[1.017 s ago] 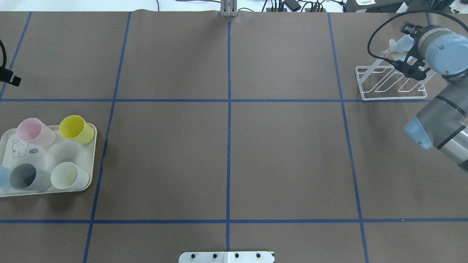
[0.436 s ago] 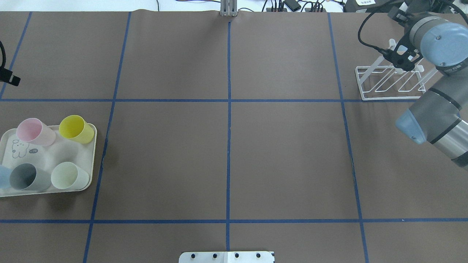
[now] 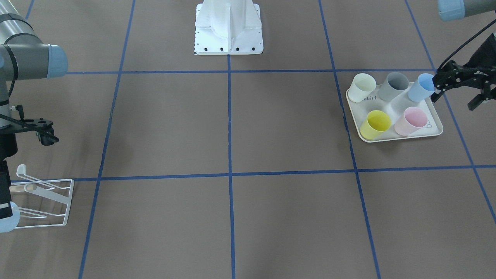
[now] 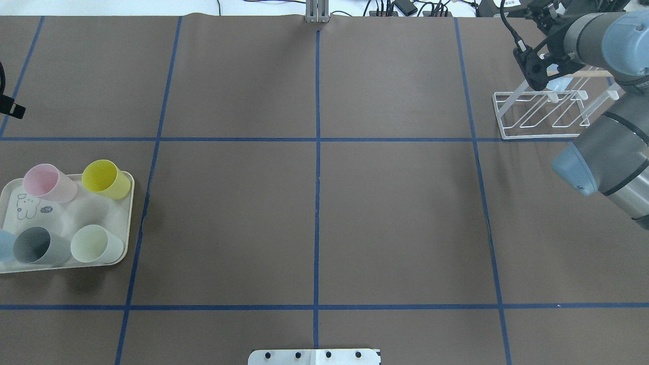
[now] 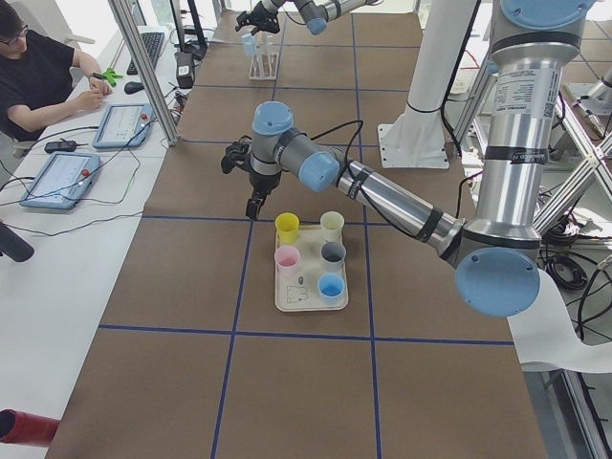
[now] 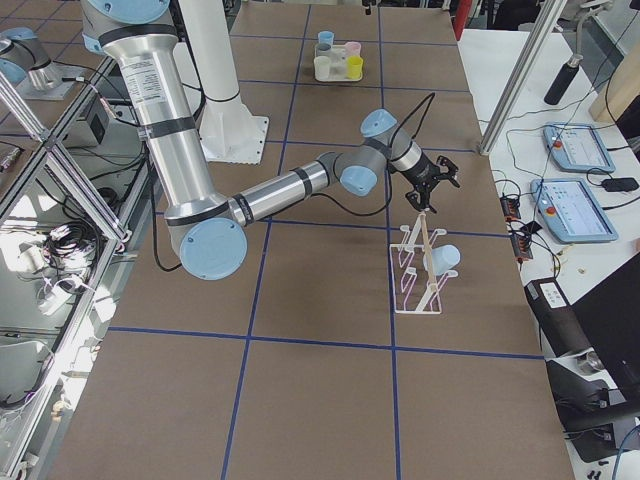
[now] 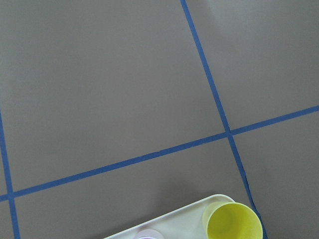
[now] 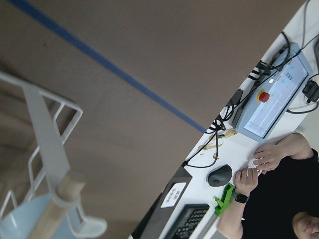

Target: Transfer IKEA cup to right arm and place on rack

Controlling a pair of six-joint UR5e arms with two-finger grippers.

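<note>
— Five cups on the cream tray [image 4: 66,213] at the robot's left end: pink cup [image 3: 412,120], yellow cup [image 3: 376,124], grey cup [image 3: 395,85], cream cup [image 3: 362,87], blue cup [image 3: 421,88]. Where is the one for the rack?

— Already there. The pale blue cup [image 6: 446,261] hangs on a prong of the rack [image 4: 541,114] at the table's right end, next to the wooden rod [image 8: 57,206].

— Is the right gripper [image 6: 433,191] holding it?

— No. It hovers above the rack, apart from the cup, jaws spread and empty. From overhead its black fingers and cable cover most of the cup, and the right arm's forearm hides the rack's right end.

— And the left gripper [image 3: 453,101]?

— Jaws apart, nothing in them. It hangs above the table just beside the tray. From across the table it overlaps the blue cup, but the side view shows it well above.

— Any writing?

— A rabbit drawing [image 4: 28,205] and a few letters on the tray, too small to read. Past the table's edge a person [image 5: 43,76] sits at a desk with a mouse [image 8: 219,175], a keyboard [image 8: 187,221] and a pendant [image 8: 271,104] bearing a red button [image 8: 264,96].
</note>
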